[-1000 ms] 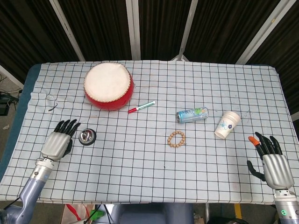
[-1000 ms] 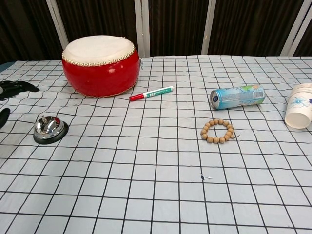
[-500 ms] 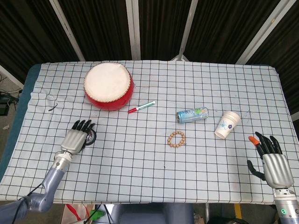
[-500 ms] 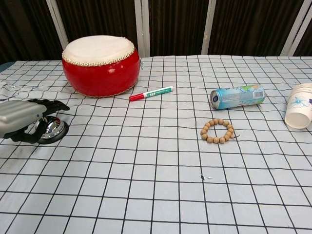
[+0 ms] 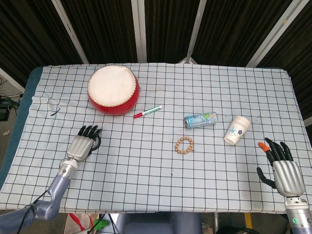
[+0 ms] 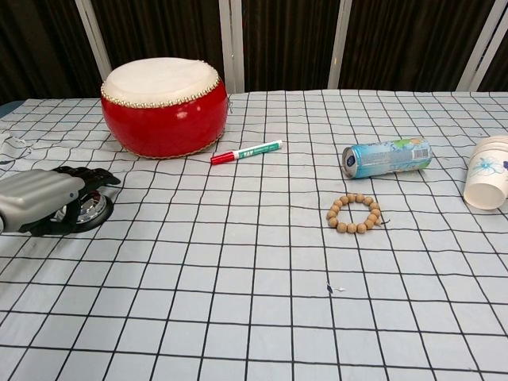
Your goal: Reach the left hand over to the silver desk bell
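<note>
Left robot hand (image 5: 83, 145) has slid over one silver desk bell (image 6: 89, 208).

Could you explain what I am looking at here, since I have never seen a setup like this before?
This is a two-armed robot at a table, and each arm ends in a hand shaped like a human one. One picture looks down from the robot's head; the other looks forward from its chest.

The left hand is stretched out flat over the silver desk bell, which peeks out from under its fingers; whether it actually touches the bell cannot be told. The right hand lies open near the table's edge and holds nothing.

On the checked tablecloth there are also a red drum, a marker pen, a drinks can on its side, a bead bracelet and a paper cup.
</note>
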